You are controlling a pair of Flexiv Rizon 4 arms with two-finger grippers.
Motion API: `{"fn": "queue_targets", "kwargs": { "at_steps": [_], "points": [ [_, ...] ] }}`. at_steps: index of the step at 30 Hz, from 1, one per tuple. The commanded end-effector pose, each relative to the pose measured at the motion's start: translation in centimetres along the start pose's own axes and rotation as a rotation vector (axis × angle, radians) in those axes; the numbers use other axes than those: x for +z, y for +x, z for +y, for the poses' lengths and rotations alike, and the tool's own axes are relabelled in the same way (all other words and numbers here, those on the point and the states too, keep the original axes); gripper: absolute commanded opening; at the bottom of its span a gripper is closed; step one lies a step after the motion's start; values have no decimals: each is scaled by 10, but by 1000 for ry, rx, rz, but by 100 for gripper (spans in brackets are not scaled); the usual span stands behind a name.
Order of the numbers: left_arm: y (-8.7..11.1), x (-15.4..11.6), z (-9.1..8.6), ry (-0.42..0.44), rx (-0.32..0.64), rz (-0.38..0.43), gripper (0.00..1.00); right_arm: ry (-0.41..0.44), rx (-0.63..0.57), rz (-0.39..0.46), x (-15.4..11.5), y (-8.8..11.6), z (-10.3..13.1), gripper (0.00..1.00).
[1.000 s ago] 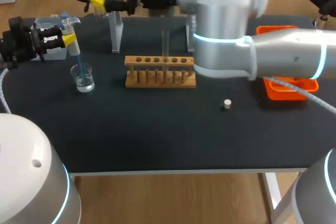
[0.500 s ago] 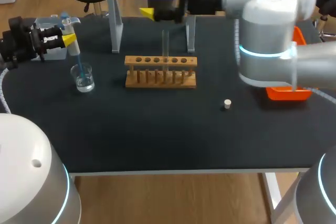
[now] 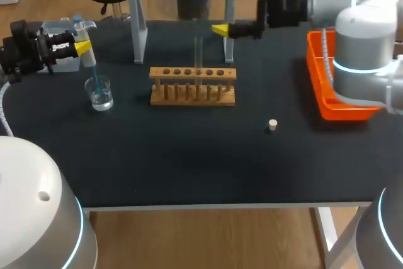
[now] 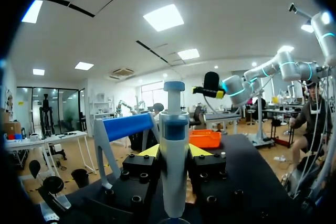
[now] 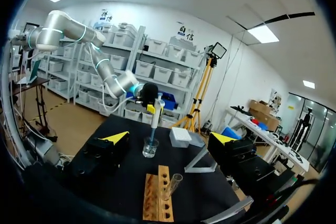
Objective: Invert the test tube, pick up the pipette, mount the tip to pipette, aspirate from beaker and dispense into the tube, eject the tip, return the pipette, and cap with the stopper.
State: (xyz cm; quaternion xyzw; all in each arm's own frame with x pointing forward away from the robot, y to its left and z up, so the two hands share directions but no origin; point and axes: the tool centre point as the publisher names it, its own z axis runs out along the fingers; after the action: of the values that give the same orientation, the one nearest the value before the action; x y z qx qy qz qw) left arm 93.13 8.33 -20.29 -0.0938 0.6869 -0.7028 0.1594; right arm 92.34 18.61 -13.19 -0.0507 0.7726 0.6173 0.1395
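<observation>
Blue-tipped pipette [image 3: 88,55], clamped in left gripper [image 4: 174,151] at 10 o'clock of rack [image 3: 192,86], dips into beaker [image 3: 101,94], likely aspirating, while right gripper [image 3: 227,11] hangs spread at 1 o'clock, clear of upright racked test tube [image 3: 198,55]; stopper [image 3: 272,125] at 4 o'clock.

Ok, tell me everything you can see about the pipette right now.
The pipette is a pale grey plastic barrel with a blue band and blue plunger cap. It stands upright, clamped between the left gripper's yellow fingers at the table's left end. Its blue tip dips into the small glass beaker of clear liquid. Nothing else touches it.
</observation>
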Motion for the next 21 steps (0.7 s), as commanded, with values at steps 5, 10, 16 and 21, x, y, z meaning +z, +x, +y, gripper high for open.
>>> {"fn": "queue_targets", "kwargs": {
  "at_steps": [5,10,16,21],
  "points": [
    [1,0,-1,-1,1,-2,0,22,19,122,-6,2,-34,100],
    [1,0,-1,-1,1,-2,0,50,28,133,6,4,-58,100],
    [1,0,-1,-1,1,-2,0,56,54,128,17,2,-79,100],
    [1,0,-1,-1,1,-2,0,77,62,132,26,1,-93,100]
  ]
}}
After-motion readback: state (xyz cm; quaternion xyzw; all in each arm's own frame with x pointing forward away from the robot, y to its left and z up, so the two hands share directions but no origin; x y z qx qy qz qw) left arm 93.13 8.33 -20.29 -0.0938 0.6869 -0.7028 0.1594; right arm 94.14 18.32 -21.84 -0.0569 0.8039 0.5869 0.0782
